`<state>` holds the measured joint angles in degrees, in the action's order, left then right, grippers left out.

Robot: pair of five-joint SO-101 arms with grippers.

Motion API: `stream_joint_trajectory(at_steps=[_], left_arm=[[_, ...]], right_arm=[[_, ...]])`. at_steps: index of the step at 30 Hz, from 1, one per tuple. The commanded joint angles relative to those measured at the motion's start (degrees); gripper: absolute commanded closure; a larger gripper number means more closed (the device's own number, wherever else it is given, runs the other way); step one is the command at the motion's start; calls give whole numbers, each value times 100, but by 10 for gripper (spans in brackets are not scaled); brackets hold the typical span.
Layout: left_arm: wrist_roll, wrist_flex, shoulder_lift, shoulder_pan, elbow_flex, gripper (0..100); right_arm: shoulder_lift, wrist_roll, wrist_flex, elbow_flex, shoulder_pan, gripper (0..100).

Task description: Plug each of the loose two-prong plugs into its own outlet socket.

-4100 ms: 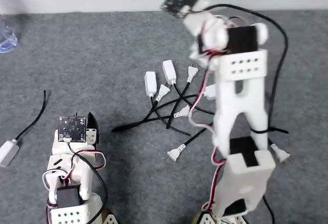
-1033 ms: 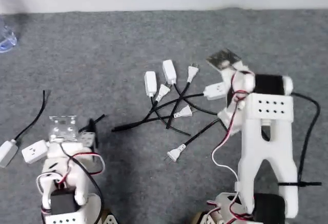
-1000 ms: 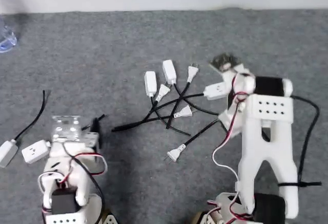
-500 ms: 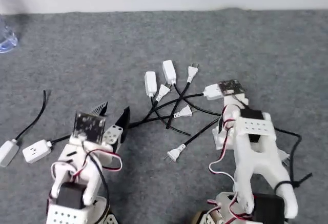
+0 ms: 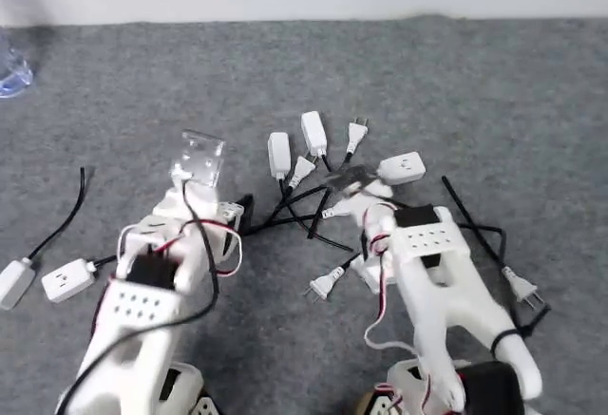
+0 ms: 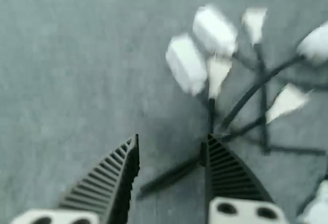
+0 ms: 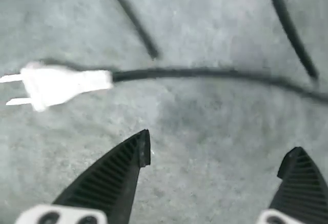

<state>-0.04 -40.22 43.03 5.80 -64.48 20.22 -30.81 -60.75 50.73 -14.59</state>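
Right gripper (image 7: 220,142), wide open, hovers just beside a plug (image 7: 56,84); left gripper (image 6: 172,141) open too. Likely the next pickup: straddle the plug.

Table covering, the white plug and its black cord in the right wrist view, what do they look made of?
Table covering: likely grey felt or short-pile carpet, judging by its matte, fuzzy, mottled texture.
White plug: seemingly moulded plastic, smooth and slightly glossy, with two pale prongs that are probably metal.
Black cord: probably rubber or PVC sheathing. It looks smooth and matte and lies in a gentle curve.
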Motion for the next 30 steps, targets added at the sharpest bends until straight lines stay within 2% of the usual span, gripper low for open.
stream_joint_trajectory(at_steps=[1, 4, 6, 8, 11, 16, 22, 24, 28, 30], left_arm=[[35, -220, -448, -756, 242, 816], [62, -167, -484, -1952, 92, 816], [62, 431, -527, -2505, -312, 816], [79, 1099, -457, -2646, -699, 816], [79, 1037, -246, -2488, -752, 816], [79, 1011, 0, -2347, -910, 816], [79, 1011, 9, -2330, -910, 816], [79, 1011, 9, -2330, -910, 816], [79, 1011, 9, -2330, -910, 816], [79, 1011, 9, -2321, -910, 816]], right_arm=[[523, -1793, -514, -97, -470, 615], [1007, -3086, -1024, -97, -857, 615], [1253, -3851, -1367, -97, -998, 615], [1393, -4730, -1666, -88, -1024, 615], [1393, -5495, -1833, -88, -1007, 616], [1218, -5881, -1815, -105, -1095, 616], [286, -5793, -998, -123, -1631, 626], [-101, -5512, -690, -255, -1727, 685], [-892, -5169, -541, -695, -1719, 884], [-1270, -5090, -532, -870, -1719, 912]])
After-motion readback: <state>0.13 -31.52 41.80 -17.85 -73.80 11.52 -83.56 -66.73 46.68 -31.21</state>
